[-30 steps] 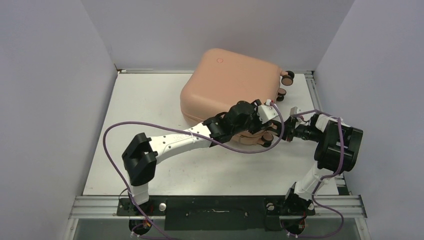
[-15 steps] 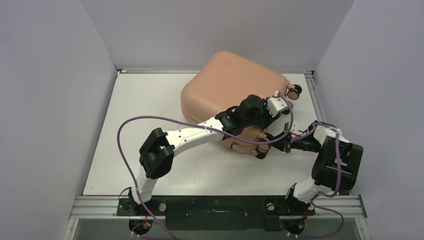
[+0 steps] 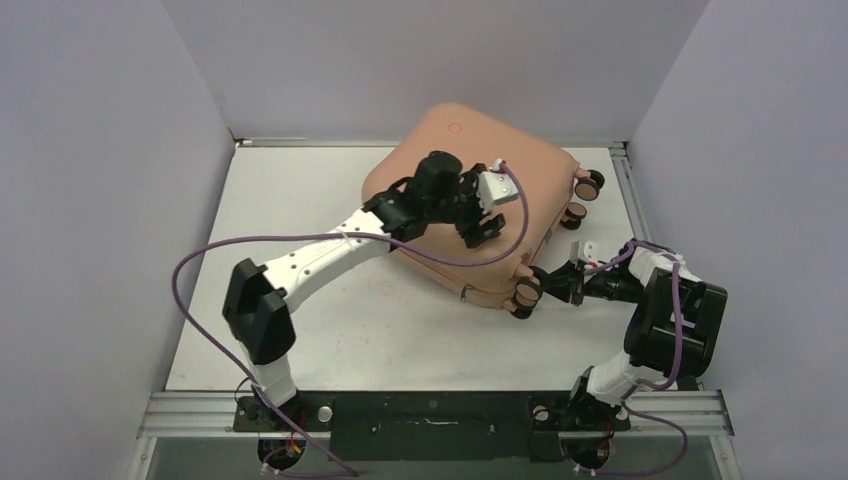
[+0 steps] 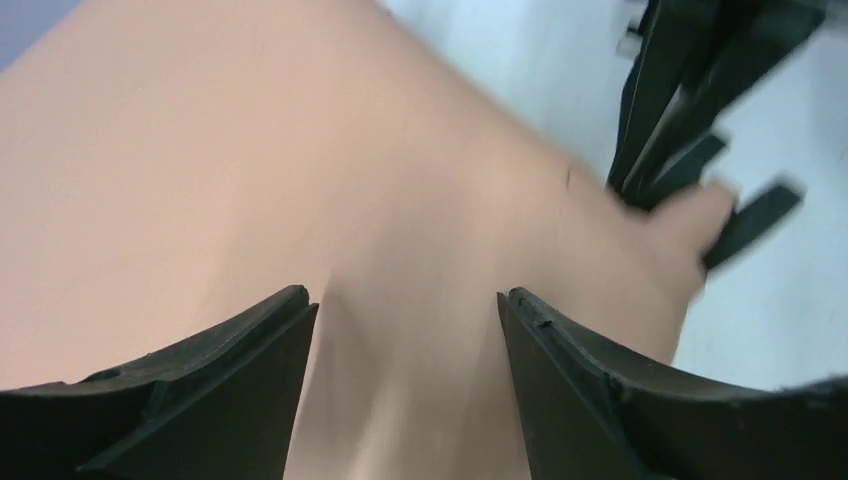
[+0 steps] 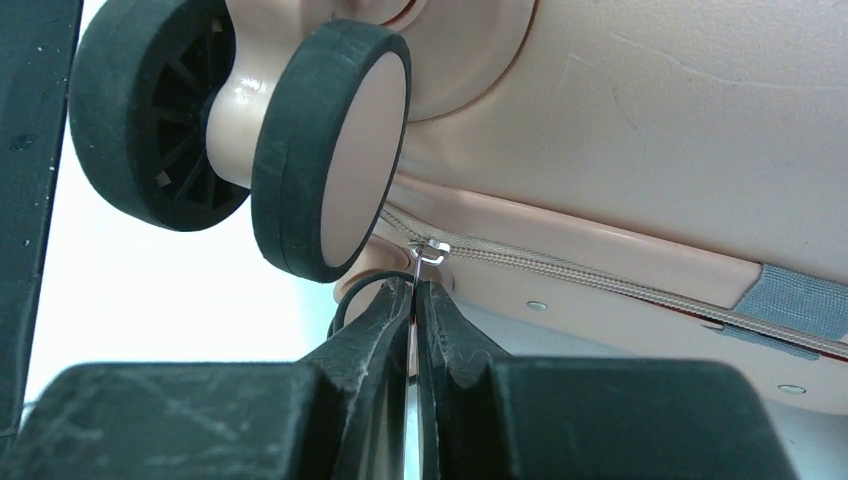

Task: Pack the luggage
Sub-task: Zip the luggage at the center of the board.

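Nearest us, by the table's (image 3: 300, 330) right edge, the right gripper (image 3: 566, 284) is pinched together on the zipper pull (image 5: 428, 252), just beside a black-tyred wheel (image 5: 330, 150). Beyond it the luggage (image 3: 545, 195) lies angled, reaching toward the far right corner. The left gripper (image 3: 482, 228) hangs over its peach shell, fingers apart; we cannot tell whether they touch it.

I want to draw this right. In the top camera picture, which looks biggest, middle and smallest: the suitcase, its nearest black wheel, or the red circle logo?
1. The luggage, by far the biggest.
2. The nearest wheel, much smaller.
3. The red logo, a tiny ring, clearly smaller than the wheel.
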`<control>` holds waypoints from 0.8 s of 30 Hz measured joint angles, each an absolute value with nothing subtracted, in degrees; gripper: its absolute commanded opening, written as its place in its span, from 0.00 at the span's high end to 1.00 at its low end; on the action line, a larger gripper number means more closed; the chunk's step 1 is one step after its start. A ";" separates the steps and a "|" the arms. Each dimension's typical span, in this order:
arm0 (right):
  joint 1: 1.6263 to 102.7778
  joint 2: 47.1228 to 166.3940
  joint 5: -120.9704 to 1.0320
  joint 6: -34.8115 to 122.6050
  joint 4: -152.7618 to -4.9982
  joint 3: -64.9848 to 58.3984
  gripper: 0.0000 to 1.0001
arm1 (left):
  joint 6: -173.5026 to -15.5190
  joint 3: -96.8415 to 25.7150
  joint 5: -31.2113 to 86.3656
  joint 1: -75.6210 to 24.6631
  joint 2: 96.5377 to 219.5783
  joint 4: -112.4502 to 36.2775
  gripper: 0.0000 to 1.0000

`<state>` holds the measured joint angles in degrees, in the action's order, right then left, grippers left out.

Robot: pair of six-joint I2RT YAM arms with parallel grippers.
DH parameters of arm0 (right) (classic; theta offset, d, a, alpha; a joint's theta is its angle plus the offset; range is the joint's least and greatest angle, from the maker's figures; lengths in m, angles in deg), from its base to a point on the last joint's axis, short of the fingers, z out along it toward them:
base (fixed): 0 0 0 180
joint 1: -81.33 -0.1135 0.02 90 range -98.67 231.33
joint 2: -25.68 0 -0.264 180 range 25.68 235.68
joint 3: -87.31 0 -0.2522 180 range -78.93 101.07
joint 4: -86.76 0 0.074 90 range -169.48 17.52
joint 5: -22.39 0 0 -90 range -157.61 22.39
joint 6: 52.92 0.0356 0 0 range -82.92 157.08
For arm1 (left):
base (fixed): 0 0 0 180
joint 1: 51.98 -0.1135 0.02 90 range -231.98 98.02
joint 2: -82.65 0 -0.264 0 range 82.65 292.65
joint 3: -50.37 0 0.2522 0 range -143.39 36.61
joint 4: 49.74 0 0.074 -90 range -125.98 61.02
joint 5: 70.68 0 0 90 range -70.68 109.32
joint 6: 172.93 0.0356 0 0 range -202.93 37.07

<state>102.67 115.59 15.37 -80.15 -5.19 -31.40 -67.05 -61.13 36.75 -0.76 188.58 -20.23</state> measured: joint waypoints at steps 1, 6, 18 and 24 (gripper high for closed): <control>102.74 115.63 15.37 -80.15 -5.02 -31.36 0.95 | -64.08 -58.96 37.49 -1.96 185.92 -18.73 0.25; 103.15 116.02 15.06 -80.13 -4.06 -30.81 0.95 | -51.12 -47.55 34.98 -0.67 175.97 -16.78 0.13; 105.99 114.14 12.03 -79.95 -5.68 -30.20 0.95 | -40.23 -43.12 13.88 12.29 180.49 -26.38 0.04; 108.36 114.08 11.50 -80.19 -9.65 -30.11 0.95 | -42.27 -49.89 10.39 13.58 185.94 -24.23 0.04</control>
